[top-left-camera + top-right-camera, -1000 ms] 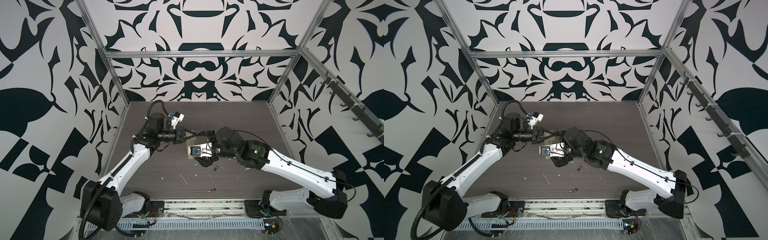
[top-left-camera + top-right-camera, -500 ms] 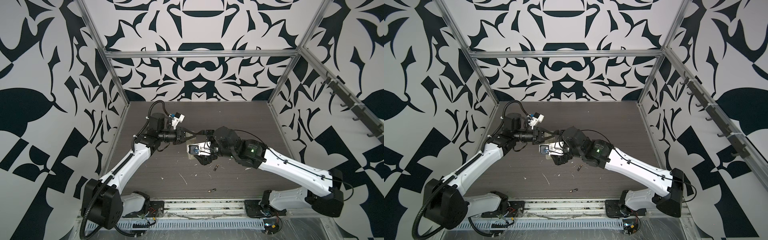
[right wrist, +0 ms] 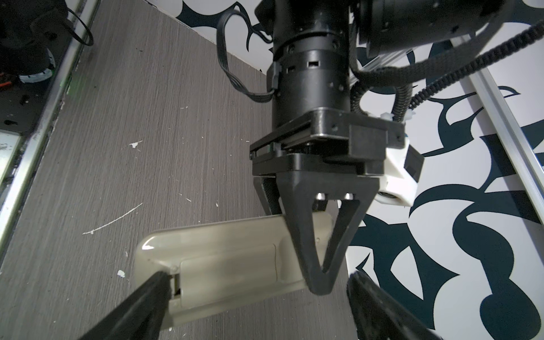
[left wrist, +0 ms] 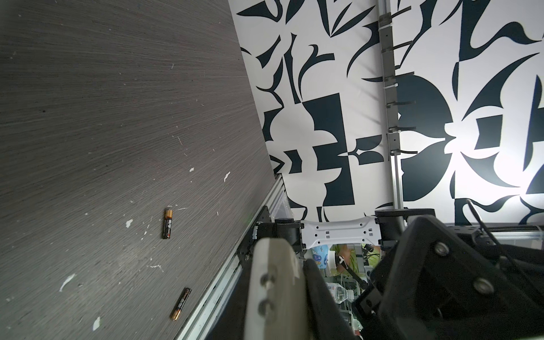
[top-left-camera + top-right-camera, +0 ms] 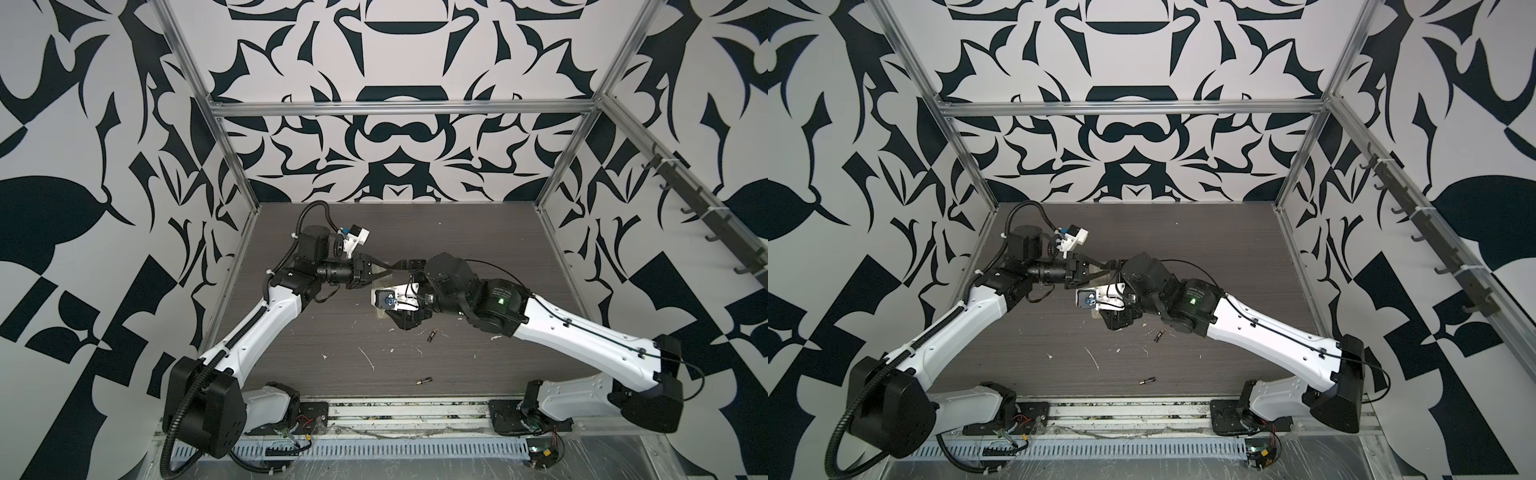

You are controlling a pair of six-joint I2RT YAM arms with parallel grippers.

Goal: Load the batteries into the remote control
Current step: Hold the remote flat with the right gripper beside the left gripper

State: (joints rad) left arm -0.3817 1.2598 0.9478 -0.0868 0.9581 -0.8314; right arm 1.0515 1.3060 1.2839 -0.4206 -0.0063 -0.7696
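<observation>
The left claw (image 3: 319,279) is clamped shut on one end of the remote control (image 3: 220,250) and holds it clear of the surface (image 5: 478,249), with the beige back showing in the right wrist view (the cover (image 3: 229,265) sits closed in it). The right claw (image 3: 256,278) stands wide open around the free end, and one of its fingers (image 3: 147,294) touches the notch at the cover's edge. Farther right and nearer the front, the two batteries lie loose on the surface among white scraps (image 5: 368,359), one (image 5: 433,335) just beside the right arm and one (image 5: 424,380) close to the front edge.
</observation>
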